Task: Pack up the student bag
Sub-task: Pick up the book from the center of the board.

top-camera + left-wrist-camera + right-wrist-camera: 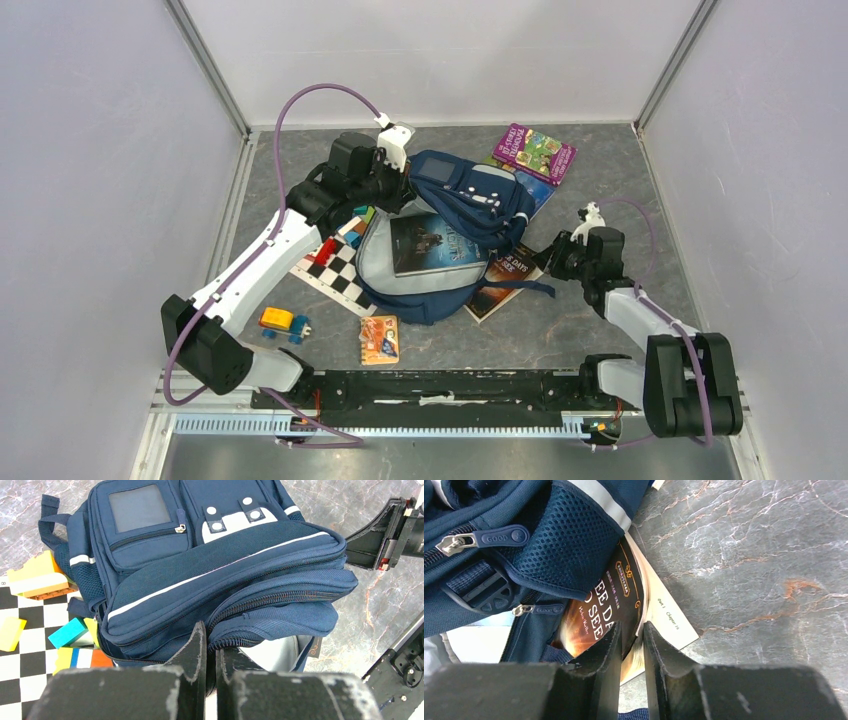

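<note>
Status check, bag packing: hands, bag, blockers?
Left hand shut on student bag's edge, bag open. Right hand at orange book, grip unclear. Book lies partly under bag.

"GOOD" on a zip pull (500, 535) of the student bag (569, 545); beneath the bag, "EE DA" and "O SEE" on a book cover (606, 605); "Chapter" on its page (669, 617).

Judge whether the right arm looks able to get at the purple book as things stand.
Probably yes, reach permitting. The purple book lies uncovered beyond the student bag, on that arm's side; bare tabletop right of the bag leaves the right gripper a path.
</note>
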